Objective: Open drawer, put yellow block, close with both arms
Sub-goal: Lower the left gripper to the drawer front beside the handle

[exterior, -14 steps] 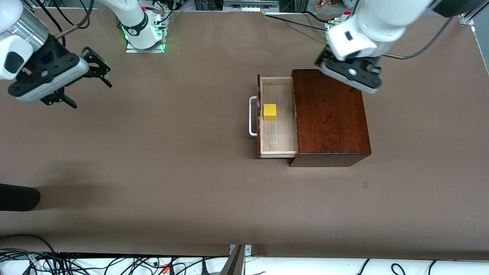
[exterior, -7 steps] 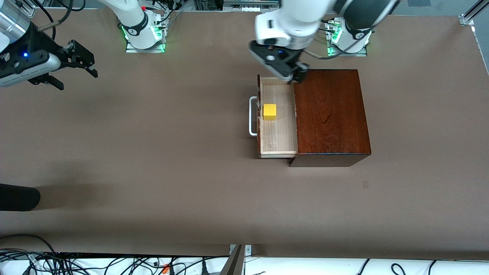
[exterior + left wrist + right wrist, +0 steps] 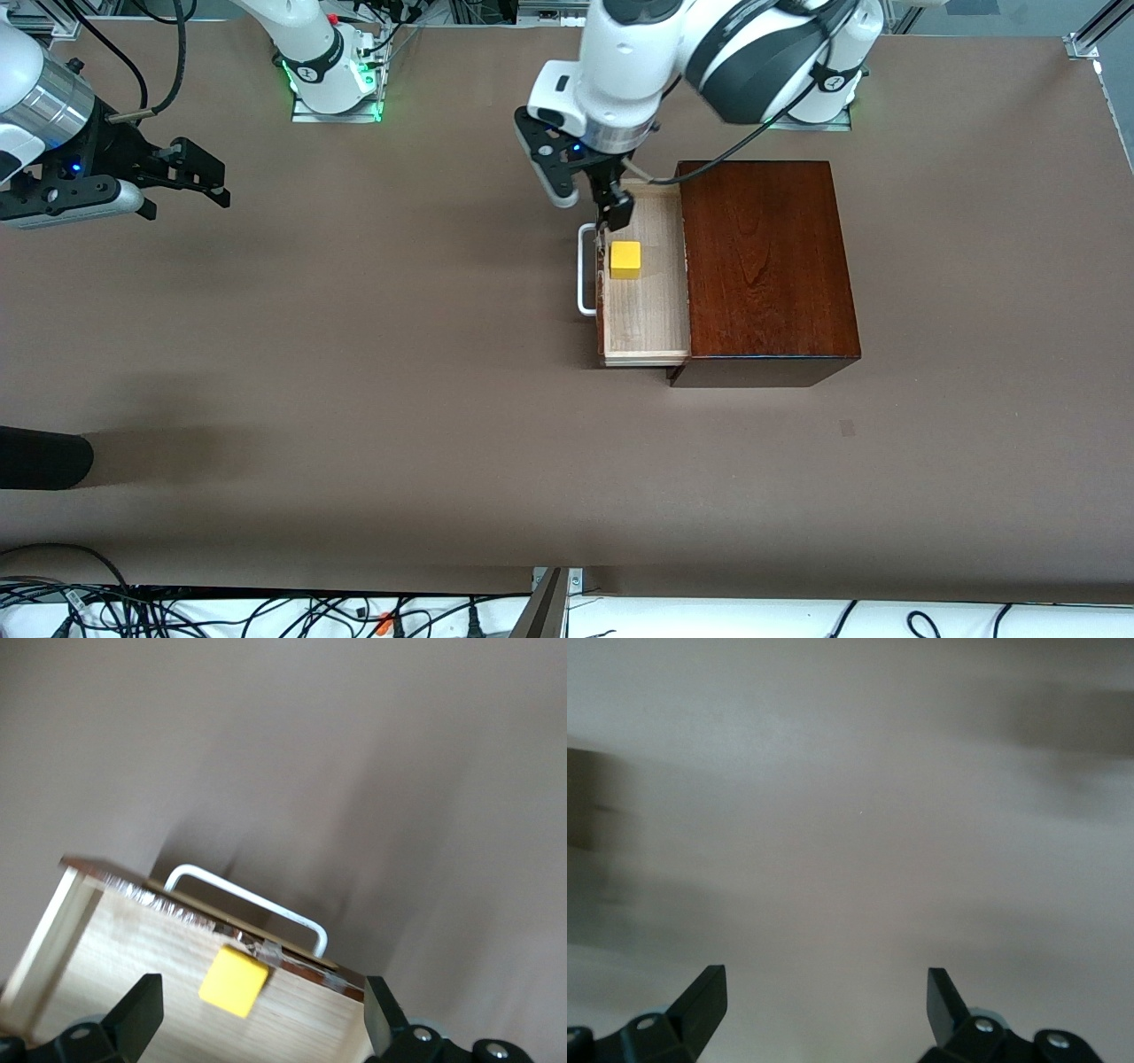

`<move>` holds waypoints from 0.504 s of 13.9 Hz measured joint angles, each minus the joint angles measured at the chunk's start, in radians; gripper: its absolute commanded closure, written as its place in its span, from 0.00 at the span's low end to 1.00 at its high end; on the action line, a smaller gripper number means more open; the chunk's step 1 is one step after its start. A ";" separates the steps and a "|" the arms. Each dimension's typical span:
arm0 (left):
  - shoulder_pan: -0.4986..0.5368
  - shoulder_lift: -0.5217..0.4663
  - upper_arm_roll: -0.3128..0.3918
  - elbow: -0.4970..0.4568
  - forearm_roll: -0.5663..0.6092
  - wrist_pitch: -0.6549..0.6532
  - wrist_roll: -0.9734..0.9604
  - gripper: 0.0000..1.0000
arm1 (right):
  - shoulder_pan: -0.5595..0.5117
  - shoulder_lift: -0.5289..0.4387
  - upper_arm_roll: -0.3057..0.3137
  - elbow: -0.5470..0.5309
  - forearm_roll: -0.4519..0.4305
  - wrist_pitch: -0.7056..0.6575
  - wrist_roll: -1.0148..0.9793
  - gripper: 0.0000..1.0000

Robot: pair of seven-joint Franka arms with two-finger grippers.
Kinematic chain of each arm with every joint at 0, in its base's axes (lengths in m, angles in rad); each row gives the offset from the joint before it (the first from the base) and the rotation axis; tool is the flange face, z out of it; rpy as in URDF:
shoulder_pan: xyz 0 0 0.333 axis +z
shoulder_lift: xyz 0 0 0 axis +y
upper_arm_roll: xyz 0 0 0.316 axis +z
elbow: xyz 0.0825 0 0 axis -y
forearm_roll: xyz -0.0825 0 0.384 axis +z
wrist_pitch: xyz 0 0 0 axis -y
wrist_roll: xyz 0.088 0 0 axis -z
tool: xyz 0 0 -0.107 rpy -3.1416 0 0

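I saw the drawer (image 3: pixel 644 292) standing pulled out of the dark wooden box (image 3: pixel 764 266) toward the right arm's end of the bench (image 3: pixel 399 372), its white handle (image 3: pixel 584 270) on the front. The yellow block (image 3: pixel 625 260) sat inside the drawer on the pale wood floor, close against the drawer front and apart from the box.

The left gripper (image 3: pixel 585 190) hung over the drawer's corner nearest the robot bases, just above the end of the handle, with its jaws spread wide and nothing between them. In the left wrist view I could see the block (image 3: pixel 233 981), the handle (image 3: pixel 248 904) and the drawer front between the two fingers (image 3: pixel 133 1019).

The right gripper (image 3: pixel 190 173) waited over bare bench well away from the box, toward the right arm's end, its jaws also wide apart and empty. Its wrist view showed only the brown bench surface (image 3: pixel 850 815) past the fingertips (image 3: pixel 704 997).
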 measured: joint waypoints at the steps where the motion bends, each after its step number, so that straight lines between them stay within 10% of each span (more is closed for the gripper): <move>1: -0.019 0.029 0.000 0.000 0.029 0.012 0.048 0.00 | -0.001 -0.001 0.005 0.001 -0.010 0.003 0.001 0.00; 7: -0.092 0.195 0.002 0.032 0.194 0.102 0.200 0.00 | -0.002 -0.004 0.022 0.011 -0.049 0.011 0.003 0.00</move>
